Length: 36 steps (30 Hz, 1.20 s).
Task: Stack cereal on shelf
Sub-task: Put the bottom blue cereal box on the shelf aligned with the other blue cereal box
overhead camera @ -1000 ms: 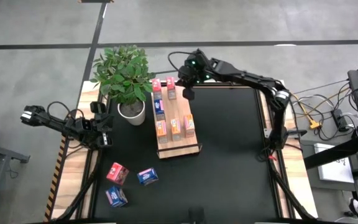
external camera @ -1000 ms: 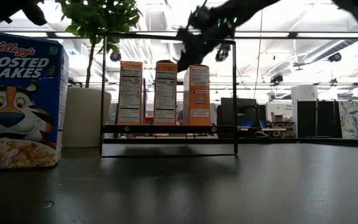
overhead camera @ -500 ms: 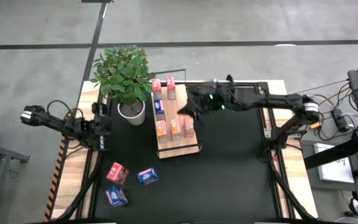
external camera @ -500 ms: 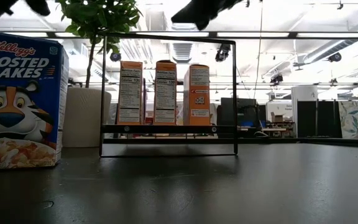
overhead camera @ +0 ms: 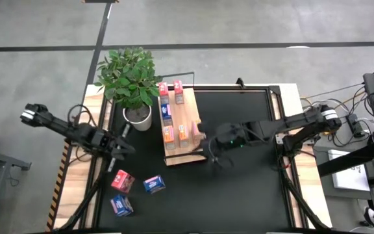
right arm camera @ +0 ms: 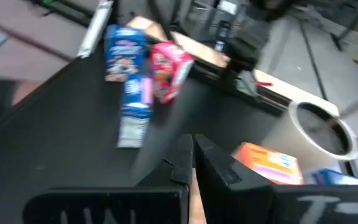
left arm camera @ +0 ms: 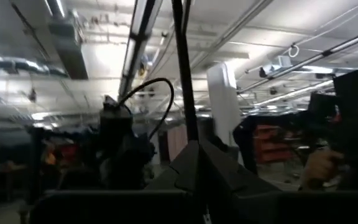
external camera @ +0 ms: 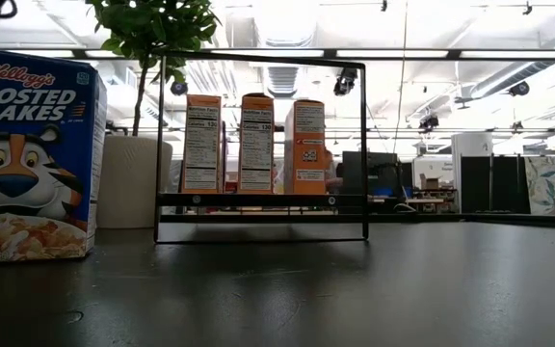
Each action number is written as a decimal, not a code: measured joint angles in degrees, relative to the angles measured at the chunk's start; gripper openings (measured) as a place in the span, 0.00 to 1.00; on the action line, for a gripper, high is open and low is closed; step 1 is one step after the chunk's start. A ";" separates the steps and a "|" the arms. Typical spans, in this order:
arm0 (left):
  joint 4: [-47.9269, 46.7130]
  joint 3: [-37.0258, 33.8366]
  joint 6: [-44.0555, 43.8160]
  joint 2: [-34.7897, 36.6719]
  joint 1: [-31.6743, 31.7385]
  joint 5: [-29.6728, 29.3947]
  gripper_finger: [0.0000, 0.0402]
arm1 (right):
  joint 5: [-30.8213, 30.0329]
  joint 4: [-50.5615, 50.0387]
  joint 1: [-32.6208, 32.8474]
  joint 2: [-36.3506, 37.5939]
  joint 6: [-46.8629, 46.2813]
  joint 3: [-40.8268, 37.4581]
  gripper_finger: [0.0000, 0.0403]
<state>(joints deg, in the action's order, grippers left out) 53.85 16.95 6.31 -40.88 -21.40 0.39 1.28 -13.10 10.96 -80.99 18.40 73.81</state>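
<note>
The shelf lies on the black table right of the plant, with several cereal boxes standing in rows on it; in the low view three of them stand side by side on its board. Three loose cereal boxes rest on the table near the left front: a pink-red one and two blue ones. My right gripper hangs shut beside the shelf's near right corner, holding nothing. My left gripper is shut and empty above the table's left side, tipped upward.
A potted plant stands left of the shelf at the far left. A big Frosted Flakes box fills the left of the low view. Bare black tabletop lies right of and in front of the shelf.
My right gripper has swung from the shelf's far end along its right side toward the table's near edge, staying shut. My left gripper has moved out from the table's left edge toward the right and tipped upward. No box has moved.
</note>
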 joint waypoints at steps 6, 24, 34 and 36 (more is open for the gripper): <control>-6.09 5.49 -4.36 -7.33 -7.03 -13.89 0.00 | -2.13 3.21 3.73 0.02 1.80 -5.11 0.02; -85.79 45.73 -36.98 -35.31 -29.64 -42.91 0.00 | -4.35 23.27 4.17 1.21 -2.80 -19.62 0.02; -117.58 59.33 -61.81 -51.22 -35.15 -40.32 0.00 | -3.89 29.94 5.26 -4.75 -5.39 -17.79 0.02; -119.82 59.69 -62.33 -53.07 -35.73 -40.21 0.00 | -3.89 29.16 5.45 -6.76 -5.39 -16.46 0.02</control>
<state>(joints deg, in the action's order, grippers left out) -65.97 76.64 -56.02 -93.95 -57.14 -39.83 -2.62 16.06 16.40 -87.75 13.01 57.35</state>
